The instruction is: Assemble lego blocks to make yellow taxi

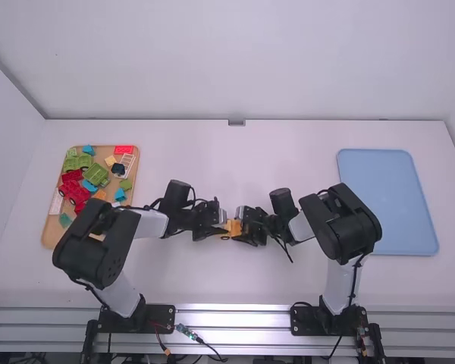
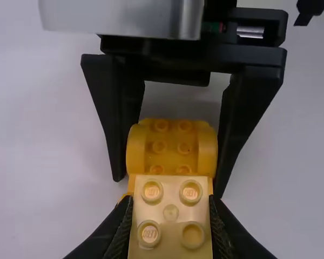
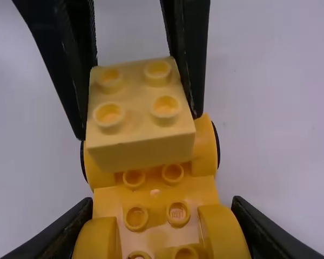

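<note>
One white table (image 1: 288,163) spans the high view, carrying one blue tray (image 1: 421,227) at the right and one wooden tray (image 1: 50,236) of mixed blocks, two larger green pieces (image 1: 96,175) among them, at the upper left. Just left of centre, two grippers meet: the right gripper (image 1: 245,230) is parted by the width of the one orange-yellow car base (image 3: 156,195), gripping its sides; the left gripper (image 1: 222,227) is closed on one pale yellow, four-stud block (image 2: 171,213) over that base; whether they touch, I cannot tell.
</note>
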Controlling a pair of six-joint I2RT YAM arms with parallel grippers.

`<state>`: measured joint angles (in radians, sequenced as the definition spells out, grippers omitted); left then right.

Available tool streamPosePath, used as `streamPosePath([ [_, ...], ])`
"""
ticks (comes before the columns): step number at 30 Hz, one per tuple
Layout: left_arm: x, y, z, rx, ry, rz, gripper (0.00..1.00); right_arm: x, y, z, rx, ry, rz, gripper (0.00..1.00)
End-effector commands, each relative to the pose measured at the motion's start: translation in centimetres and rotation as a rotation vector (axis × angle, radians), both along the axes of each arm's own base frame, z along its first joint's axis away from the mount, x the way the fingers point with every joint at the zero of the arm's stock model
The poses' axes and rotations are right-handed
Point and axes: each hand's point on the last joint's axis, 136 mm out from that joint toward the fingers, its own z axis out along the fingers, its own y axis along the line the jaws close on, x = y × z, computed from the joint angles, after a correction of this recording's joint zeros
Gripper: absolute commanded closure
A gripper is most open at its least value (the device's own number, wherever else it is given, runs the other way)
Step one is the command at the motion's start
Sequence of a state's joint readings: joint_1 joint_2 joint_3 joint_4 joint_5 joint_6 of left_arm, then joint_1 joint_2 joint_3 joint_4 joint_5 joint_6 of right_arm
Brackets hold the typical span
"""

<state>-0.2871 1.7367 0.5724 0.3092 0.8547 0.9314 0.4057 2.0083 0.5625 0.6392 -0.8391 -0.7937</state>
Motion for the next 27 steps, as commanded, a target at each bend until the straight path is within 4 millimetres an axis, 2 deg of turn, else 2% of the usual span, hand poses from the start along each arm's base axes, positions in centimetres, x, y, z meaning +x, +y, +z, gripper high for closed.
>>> streamPosePath([
  [1,-0.9,0.0,-0.2,-0.002,0.008,-0.011,0.98,-0.6,-0.9,-1.6,-0.058,0.015,-0.016,0.53],
  [10,-1.1,-0.1,-0.1,-0.015,-0.021,-0.027,0.98,-1.0,-0.7,-1.3,-0.039,0.023,0.001,0.57],
  [19,-0.6,-0.2,0.3,-0.018,-0.033,-0.026,0.98,-1.5,-0.6,-1.6,-0.053,0.023,0.023,0.57],
  [27,-1.0,-0.7,-0.8,-0.037,0.022,-0.053,0.98,-1.4,-0.7,-1.6,-0.053,0.018,0.024,0.58],
])
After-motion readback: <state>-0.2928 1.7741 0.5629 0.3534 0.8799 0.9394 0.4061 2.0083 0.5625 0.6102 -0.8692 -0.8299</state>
